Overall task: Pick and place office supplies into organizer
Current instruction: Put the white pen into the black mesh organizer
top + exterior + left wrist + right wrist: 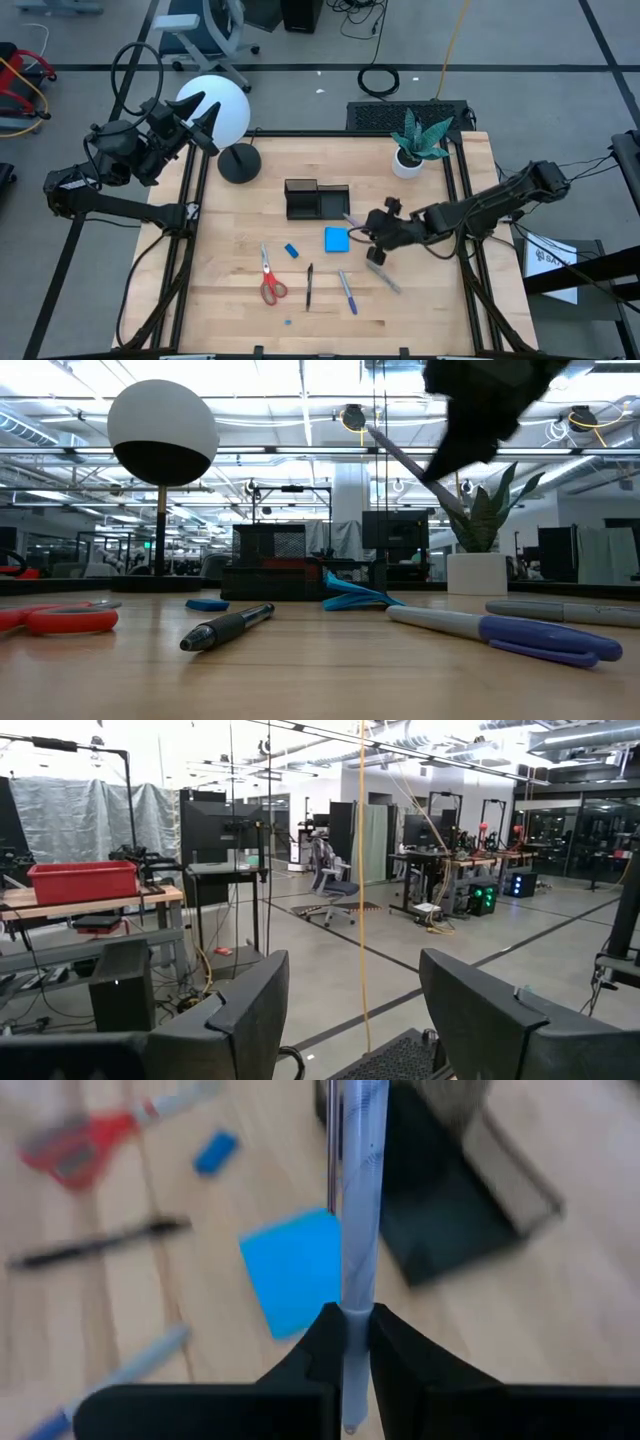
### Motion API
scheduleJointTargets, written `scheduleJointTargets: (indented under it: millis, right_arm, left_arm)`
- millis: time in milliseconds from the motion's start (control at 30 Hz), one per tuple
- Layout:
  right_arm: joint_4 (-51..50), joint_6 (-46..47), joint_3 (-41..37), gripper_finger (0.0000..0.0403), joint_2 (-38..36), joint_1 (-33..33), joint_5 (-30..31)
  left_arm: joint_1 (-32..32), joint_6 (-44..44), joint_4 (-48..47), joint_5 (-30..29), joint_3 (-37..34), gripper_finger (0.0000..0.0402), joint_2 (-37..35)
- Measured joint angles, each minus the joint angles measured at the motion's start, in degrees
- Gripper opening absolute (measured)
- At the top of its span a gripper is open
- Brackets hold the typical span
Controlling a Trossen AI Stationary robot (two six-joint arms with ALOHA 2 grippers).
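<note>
Right pincer (356, 1342) clenched on a greyish pen (358, 1200), hovering above the note pad (298, 1270); organizer (440, 1210) just ahead, so carry forward, then release.

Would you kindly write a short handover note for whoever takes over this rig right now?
Right gripper: shut on a greyish pen, raised over the table near the note pad, close to the organizer.
Left gripper: open, parked high off the table's left edge, pointing into the room.
Done: nothing visible in the organizer yet.
Left on the table: scissors, eraser, black pen, blue pen, another greyish pen, plus the note pad.
</note>
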Motion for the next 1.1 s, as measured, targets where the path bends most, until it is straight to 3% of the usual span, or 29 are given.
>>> scheduleJointTargets:
  millis: [300, 400, 800, 933, 1100]
  right_arm:
    - [14.7, -16.2, 0.0, 0.0021, -0.4, -6.0, -0.4]
    - [19.1, -20.0, 0.0, 0.0021, -0.4, -8.1, -0.9]
    - [32.9, -26.7, 0.0, 0.0022, -0.4, -15.1, -15.8]
    - [35.5, -27.4, 0.0, 0.0022, -0.4, -15.8, -19.9]
    - [39.3, -30.9, 0.0, 0.0022, -0.4, -15.8, -21.8]
  left_arm:
    - [0.0, -5.8, -0.6, 1.9, 0.0, 0.0234, 0.0]
    - [0.0, -4.3, -1.9, 7.8, 0.0, 0.0234, 0.0]
    - [0.0, -1.0, -11.9, 35.7, -0.7, 0.0234, 1.3]
    - [0.0, -0.3, -11.0, 36.5, -5.3, 0.0234, 1.5]
    - [0.0, 0.2, 0.6, 36.5, -15.7, 0.0234, 1.5]
